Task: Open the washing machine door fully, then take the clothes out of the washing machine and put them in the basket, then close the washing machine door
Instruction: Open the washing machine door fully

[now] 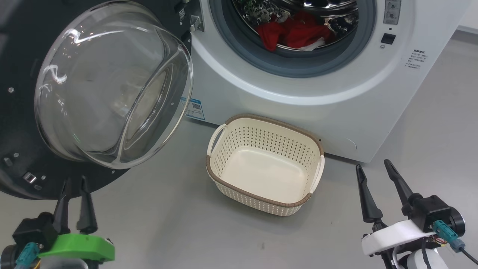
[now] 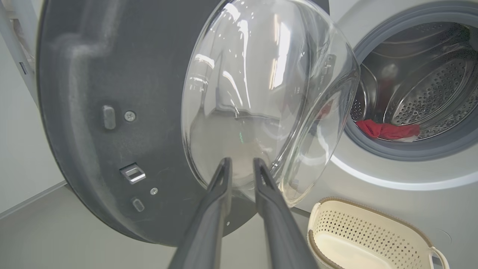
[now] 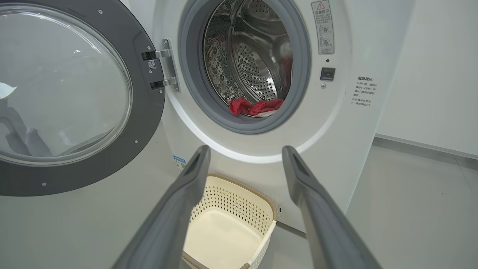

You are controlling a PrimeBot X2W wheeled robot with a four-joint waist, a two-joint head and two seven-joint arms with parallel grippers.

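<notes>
The door [image 1: 112, 86] stood wide open, the red clothes [image 1: 295, 33] lay inside the washer [image 1: 336, 112], the basket [image 1: 261, 121] sat on the floor [image 1: 168, 224] just before it, and the left claw [image 1: 75, 179], barely parted, and the right claw [image 1: 372, 164], spread wide, held nothing.

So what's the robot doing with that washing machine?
A two-armed robot is about to empty the big white front-loading washing machine. Its round black-rimmed door with the bulging glass window is swung wide open. The bright red clothes lie in the steel drum, not yet taken out. The cream perforated plastic basket sits empty on the floor in front. The left jaws, slightly apart, are by the door's lower edge holding nothing; the right jaws are wide open and empty.
</notes>
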